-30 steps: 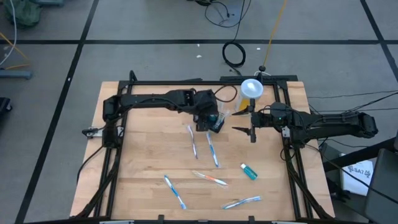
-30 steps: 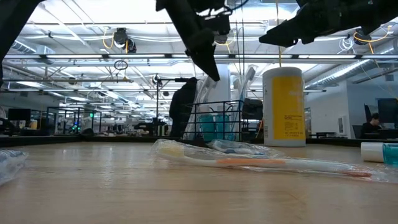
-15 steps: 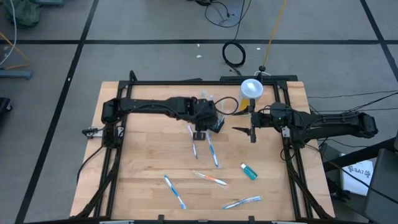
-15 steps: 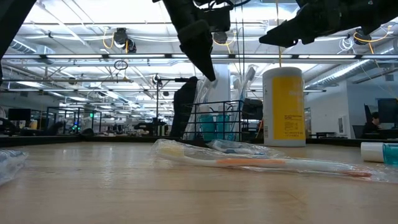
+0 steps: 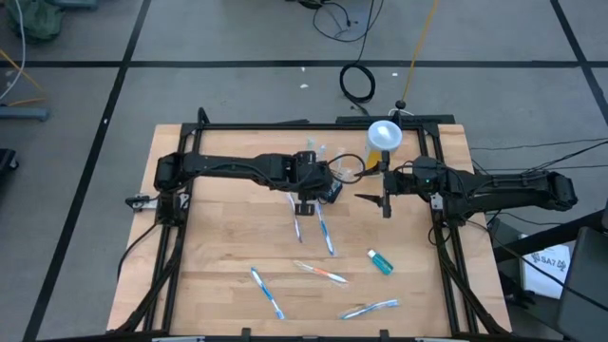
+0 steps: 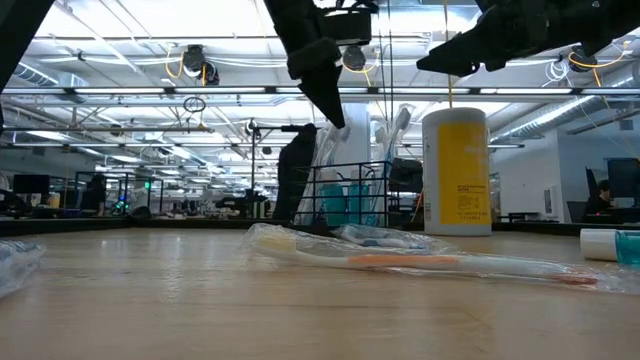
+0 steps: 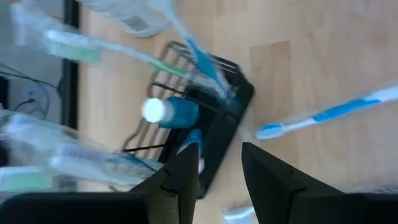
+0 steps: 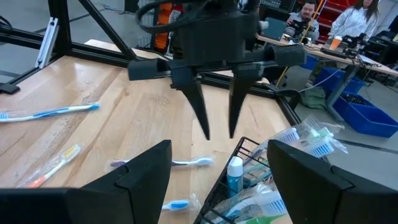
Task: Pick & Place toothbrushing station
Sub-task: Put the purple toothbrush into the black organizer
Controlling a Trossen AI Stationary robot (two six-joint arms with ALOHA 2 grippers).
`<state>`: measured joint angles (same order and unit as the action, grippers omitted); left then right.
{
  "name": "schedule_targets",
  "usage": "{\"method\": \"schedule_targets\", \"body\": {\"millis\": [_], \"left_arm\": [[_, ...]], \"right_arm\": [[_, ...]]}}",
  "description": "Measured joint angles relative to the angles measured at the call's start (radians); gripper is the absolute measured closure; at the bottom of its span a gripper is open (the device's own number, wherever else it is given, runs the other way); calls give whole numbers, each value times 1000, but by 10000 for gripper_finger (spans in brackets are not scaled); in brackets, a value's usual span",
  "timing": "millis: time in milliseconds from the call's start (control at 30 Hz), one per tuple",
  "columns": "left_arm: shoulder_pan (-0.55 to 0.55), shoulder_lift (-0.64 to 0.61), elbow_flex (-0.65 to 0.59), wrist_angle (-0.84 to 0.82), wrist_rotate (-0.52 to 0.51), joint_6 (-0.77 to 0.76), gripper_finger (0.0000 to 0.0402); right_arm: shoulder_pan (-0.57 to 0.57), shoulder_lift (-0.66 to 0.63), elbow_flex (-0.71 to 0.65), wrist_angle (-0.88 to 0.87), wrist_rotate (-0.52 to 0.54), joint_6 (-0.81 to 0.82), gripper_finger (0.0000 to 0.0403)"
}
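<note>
The toothbrushing station (image 5: 331, 180) is a small black wire basket that stands on the wooden table at centre back. It holds wrapped toothbrushes and a blue tube (image 7: 177, 112). My left gripper (image 5: 306, 201) hangs open well above the table, just on the near side of the basket (image 8: 239, 155). Its fingers (image 8: 203, 112) point down with nothing between them. In the low view the left gripper (image 6: 335, 115) hangs above the basket's rim (image 6: 345, 168). My right gripper (image 5: 372, 201) waits open and level, to the right of the basket.
A yellow cup with a white lid (image 5: 384, 135) stands behind the basket to the right. Several wrapped toothbrushes (image 5: 325, 228) (image 5: 323, 274) (image 5: 268, 292) and a teal tube (image 5: 380, 261) lie on the near half of the table. A black frame borders the table.
My left gripper has swung a little toward the table's near edge, from over the basket to beside it. It has stayed open and high. The basket and the right arm have kept still.
</note>
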<state>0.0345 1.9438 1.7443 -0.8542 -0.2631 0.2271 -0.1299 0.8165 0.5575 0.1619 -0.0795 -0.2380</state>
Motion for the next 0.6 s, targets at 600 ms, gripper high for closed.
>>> {"method": "schedule_targets", "body": {"millis": [600], "left_arm": [[35,-319,-22,-147,117,-24,273]], "right_arm": [[0,5,0,-13,0,43,147]]}}
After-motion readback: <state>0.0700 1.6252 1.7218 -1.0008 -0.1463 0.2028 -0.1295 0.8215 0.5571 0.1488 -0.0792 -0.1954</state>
